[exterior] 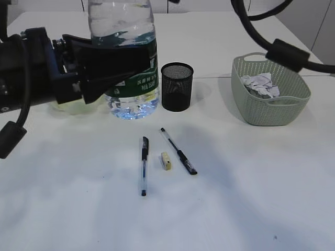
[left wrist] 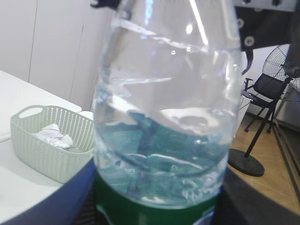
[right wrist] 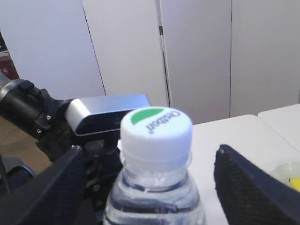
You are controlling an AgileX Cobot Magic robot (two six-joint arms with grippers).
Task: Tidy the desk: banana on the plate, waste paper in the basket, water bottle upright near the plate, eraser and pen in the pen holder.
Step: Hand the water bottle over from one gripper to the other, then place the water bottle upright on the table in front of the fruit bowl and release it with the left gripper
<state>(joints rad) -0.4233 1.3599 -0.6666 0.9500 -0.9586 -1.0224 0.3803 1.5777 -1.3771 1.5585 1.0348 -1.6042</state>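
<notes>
**Clear plastic bottle held up, both grippers around it**

Clear plastic, green-labelled, the water bottle (exterior: 124,57) is taken as the landmark. Exterior view: it is held upright above the white desk (exterior: 235,209), its top cut off by the frame edge. The left gripper (exterior: 112,65) is clamped on its label band, holding it up. Just behind-left of the bottle a pale plate (exterior: 65,107) is glimpsed, mostly hidden by the arm; a banana on it cannot be confirmed here. Just right of the bottle stands the black mesh pen holder (exterior: 177,86), seemingly empty. In front of the bottle lie two pens, one (exterior: 144,164) and another (exterior: 178,150), with the eraser (exterior: 166,160) between them, all still out of the holder. Well to the right sits the green basket (exterior: 275,112) with the waste paper (exterior: 260,84) already inside.

Left wrist view: the frame is filled by the bottle's water-filled body; the fingers are barely made out at the bottom edge. The basket and paper are seen left of the bottle.

Right wrist view: the white cap (right wrist: 156,129) is centred between the right gripper (right wrist: 154,183) fingers, which are spread apart and not touching it. A yellow sliver at the right edge is probably the banana (right wrist: 295,183).
</notes>
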